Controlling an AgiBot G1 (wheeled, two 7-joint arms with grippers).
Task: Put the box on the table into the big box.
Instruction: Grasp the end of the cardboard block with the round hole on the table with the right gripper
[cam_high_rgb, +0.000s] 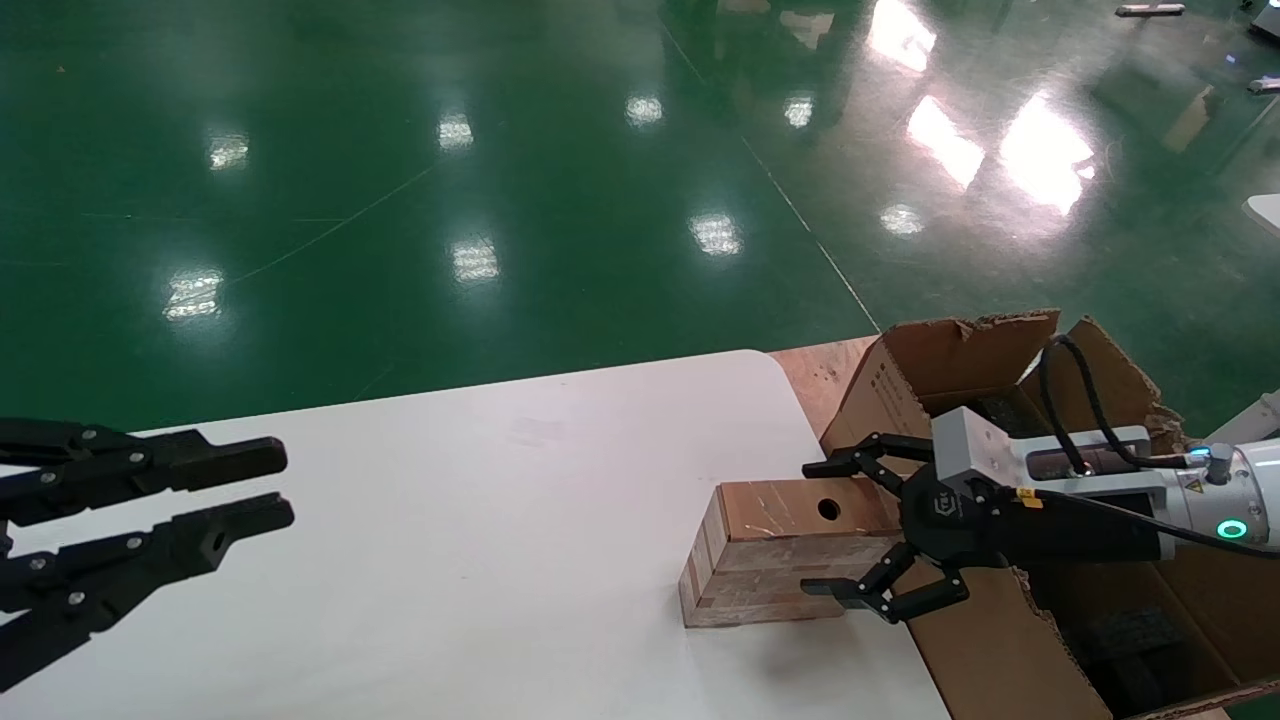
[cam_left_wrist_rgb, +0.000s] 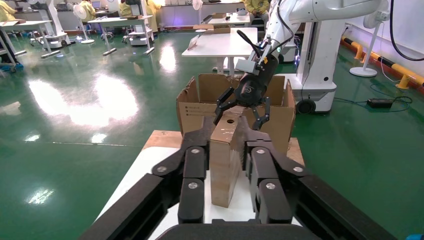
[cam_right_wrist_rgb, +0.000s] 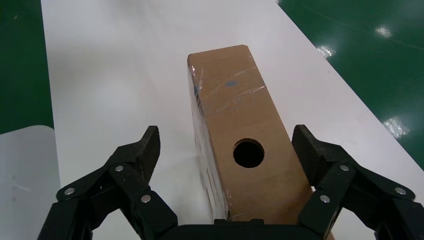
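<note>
The box (cam_high_rgb: 770, 560), small and brown with a round hole in its top and pale striped sides, lies on the white table (cam_high_rgb: 480, 520) near its right edge. My right gripper (cam_high_rgb: 815, 528) is open, one finger on each side of the box's end that faces the big box (cam_high_rgb: 960, 355). From the right wrist, the box (cam_right_wrist_rgb: 240, 120) runs out between the spread fingers of that gripper (cam_right_wrist_rgb: 227, 137), with a clear gap on one side. My left gripper (cam_high_rgb: 282, 485) hovers nearly closed at the table's far left, holding nothing, and lines up with the distant box (cam_left_wrist_rgb: 223, 160).
The big box stands off the table's right end on a wooden board (cam_high_rgb: 820, 370), its torn flaps (cam_high_rgb: 1000, 650) up and dark foam (cam_high_rgb: 1130, 640) inside. Beyond the table's rounded corner is shiny green floor (cam_high_rgb: 500, 200). Other tables and robots stand in the background (cam_left_wrist_rgb: 320, 50).
</note>
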